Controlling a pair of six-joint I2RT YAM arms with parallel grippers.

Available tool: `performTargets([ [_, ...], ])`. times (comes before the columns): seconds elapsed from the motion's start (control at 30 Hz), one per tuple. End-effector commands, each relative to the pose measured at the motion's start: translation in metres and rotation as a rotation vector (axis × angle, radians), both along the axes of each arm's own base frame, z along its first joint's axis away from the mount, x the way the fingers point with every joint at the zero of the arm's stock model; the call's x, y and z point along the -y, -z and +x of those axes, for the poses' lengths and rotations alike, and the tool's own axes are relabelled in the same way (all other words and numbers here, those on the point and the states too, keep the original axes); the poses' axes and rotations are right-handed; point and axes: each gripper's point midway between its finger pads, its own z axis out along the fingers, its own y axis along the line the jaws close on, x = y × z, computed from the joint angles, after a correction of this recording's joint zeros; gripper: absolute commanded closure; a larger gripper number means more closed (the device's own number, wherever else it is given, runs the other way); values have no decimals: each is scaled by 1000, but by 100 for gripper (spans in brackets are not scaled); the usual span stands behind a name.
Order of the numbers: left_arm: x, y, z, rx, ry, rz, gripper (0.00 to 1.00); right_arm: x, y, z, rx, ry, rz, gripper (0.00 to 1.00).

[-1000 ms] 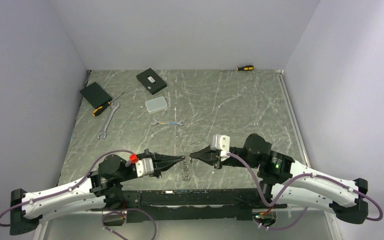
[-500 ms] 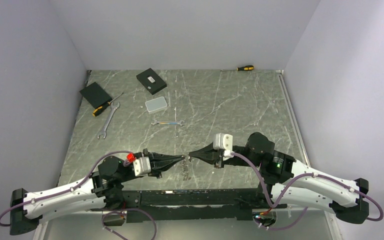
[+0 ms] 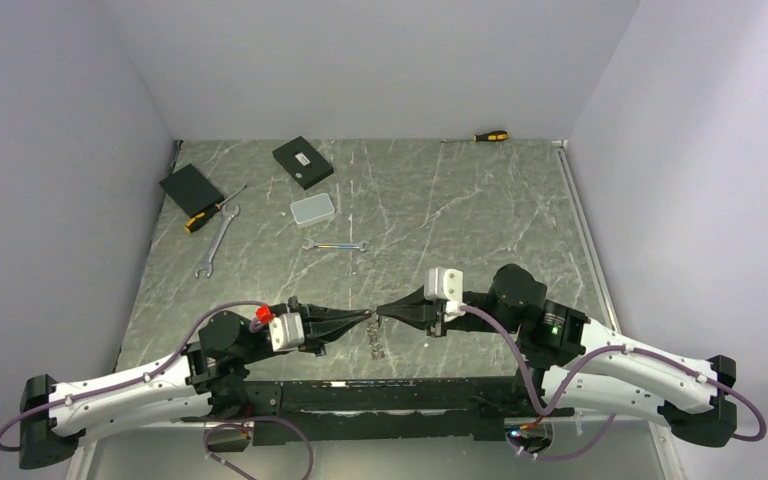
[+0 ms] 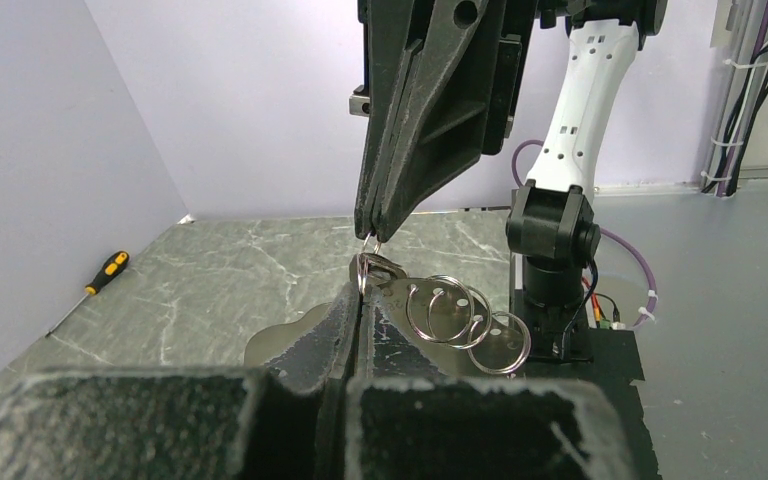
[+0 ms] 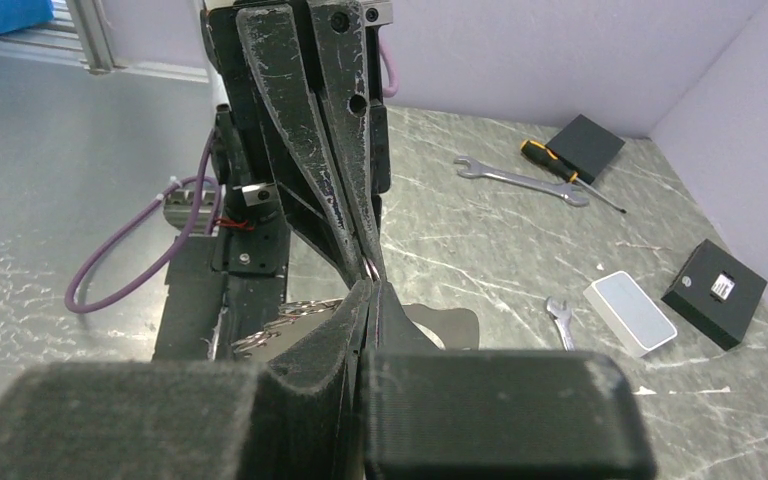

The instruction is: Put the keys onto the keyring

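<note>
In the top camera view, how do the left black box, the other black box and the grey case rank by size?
Largest: left black box and other black box, too alike to rank.
Smallest: grey case.

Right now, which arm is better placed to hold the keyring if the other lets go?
Likely left: the left tool grips the keyring low, linked rings hanging beside; the right tool pinches its top.

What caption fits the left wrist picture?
Left hand and right hand, both shut, pinch the keyring tip to tip.
</note>
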Motion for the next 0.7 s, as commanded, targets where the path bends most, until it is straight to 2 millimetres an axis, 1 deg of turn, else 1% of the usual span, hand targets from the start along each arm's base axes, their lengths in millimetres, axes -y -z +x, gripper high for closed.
performTargets([
  [0.0,-3,-21,-3,5,14,-78,100,2,-36,-5,39,-19,90,100],
  [0.23,-1,-20,-7,6,38,-66,100,-1,-35,-8,35,-41,83,100],
  [0.57,1,-21,-16,7,88,-49,100,-1,-42,-12,60,-73,84,100],
  [0.67,2,-22,-21,9,117,-43,100,-1,-37,-15,61,-87,58,100],
])
